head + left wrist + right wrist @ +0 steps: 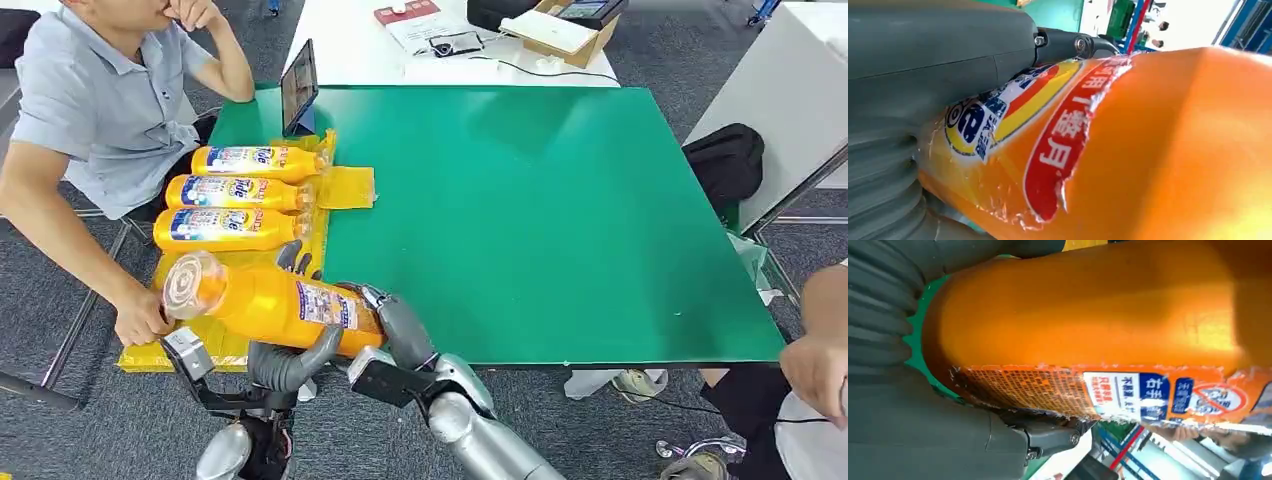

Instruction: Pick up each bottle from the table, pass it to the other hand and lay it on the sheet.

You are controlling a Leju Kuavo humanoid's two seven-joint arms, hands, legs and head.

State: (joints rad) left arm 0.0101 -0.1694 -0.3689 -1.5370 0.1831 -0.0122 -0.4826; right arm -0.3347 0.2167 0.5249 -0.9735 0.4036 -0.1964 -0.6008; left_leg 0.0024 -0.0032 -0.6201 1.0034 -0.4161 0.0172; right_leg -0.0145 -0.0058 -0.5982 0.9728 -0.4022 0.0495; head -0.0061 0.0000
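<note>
An orange bottle [270, 305] with a clear cap lies sideways in the air over the table's front left corner, cap pointing left. My left hand [292, 362] is open around its middle from below, fingers reaching past the far side. My right hand [400, 328] clasps its base end. In the left wrist view the bottle [1148, 150] presses against my left hand [923, 75]. The right wrist view has the bottle [1088, 315] lying in my right hand [908, 430]. Three more orange bottles [235, 192] lie side by side on the yellow sheet [345, 187].
A seated person at the left rests a hand [140, 318] on the sheet's front corner. Another person's arm [820, 350] is at the right edge. A tablet [299, 88] stands at the green table [560, 220] back left; a black bag [725, 160] sits beyond the right edge.
</note>
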